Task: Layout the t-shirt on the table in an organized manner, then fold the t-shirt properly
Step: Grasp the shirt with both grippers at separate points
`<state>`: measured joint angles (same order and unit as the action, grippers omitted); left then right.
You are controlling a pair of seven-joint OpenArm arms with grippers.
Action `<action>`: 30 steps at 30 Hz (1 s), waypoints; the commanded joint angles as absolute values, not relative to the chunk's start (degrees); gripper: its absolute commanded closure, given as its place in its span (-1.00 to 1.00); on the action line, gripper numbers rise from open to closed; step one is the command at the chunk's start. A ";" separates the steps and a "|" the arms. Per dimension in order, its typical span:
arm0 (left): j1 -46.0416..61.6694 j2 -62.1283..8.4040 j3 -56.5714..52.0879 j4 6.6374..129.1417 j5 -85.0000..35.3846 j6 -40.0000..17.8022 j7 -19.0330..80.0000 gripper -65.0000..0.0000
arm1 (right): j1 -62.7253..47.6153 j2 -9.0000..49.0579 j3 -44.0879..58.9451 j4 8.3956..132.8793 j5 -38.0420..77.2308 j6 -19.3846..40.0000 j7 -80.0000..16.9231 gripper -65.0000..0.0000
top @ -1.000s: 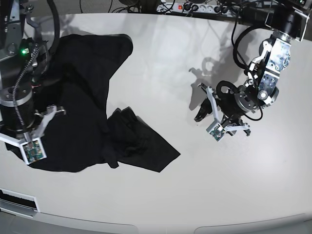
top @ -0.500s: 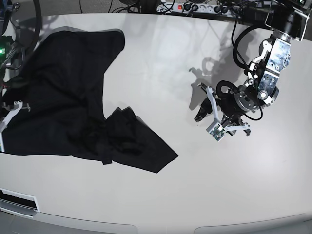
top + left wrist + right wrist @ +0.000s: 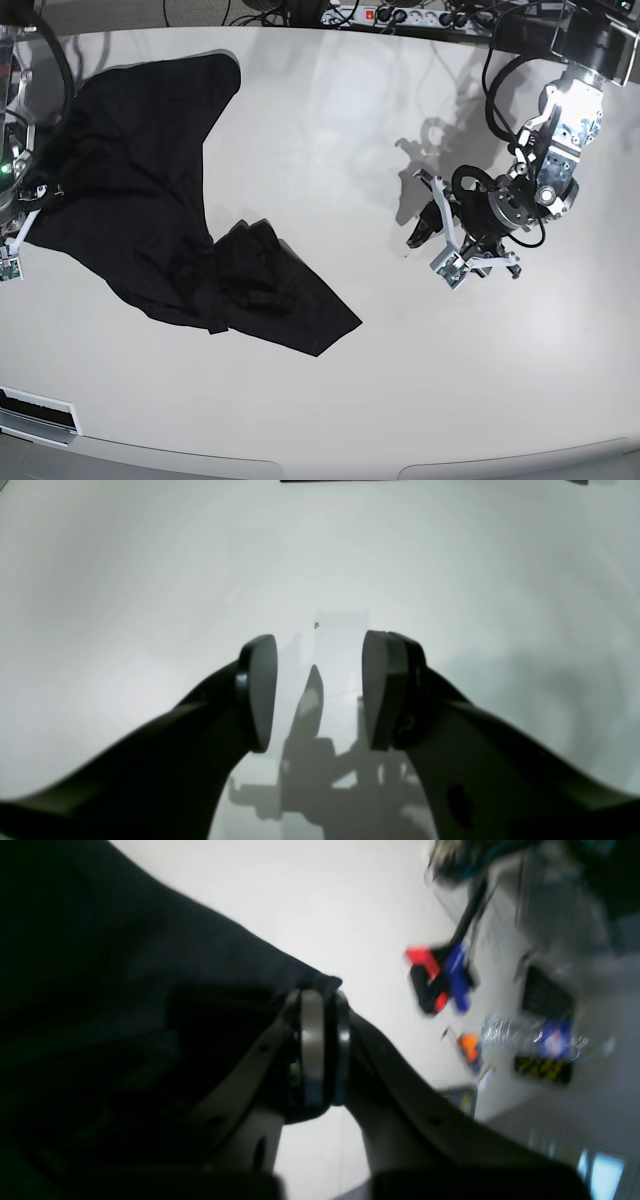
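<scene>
A: Where does the t-shirt (image 3: 150, 215) lie?

B: On the left half of the white worktop (image 3: 330, 400) in the base view, spread but rumpled. Its long axis runs diagonally: one end reaches up toward the far left of the worktop, the other tapers to a pointed corner that aims toward the near middle. A bunched, creased patch sits just above that pointed end.

A: And the right gripper (image 3: 320, 1050)?

B: At the left edge of the base view, at the shirt's left border. In the right wrist view its jaws are pressed nearly together with a corner of the black fabric pinched between them, the cloth draping away to the left.

A: The left gripper (image 3: 317, 690)?

B: Well apart from the shirt, out over bare worktop on the right of the base view. Its jaws stand parted with a clear gap, and the left wrist view shows only white surface and the gripper's own shadow between them; it holds nothing.
</scene>
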<state>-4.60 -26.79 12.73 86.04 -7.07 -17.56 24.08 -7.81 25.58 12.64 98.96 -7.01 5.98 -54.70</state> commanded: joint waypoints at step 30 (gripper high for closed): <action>-5.26 -28.40 12.29 86.87 -7.99 -17.32 25.69 0.12 | 1.78 9.39 -6.20 99.33 17.78 28.42 -46.04 -0.15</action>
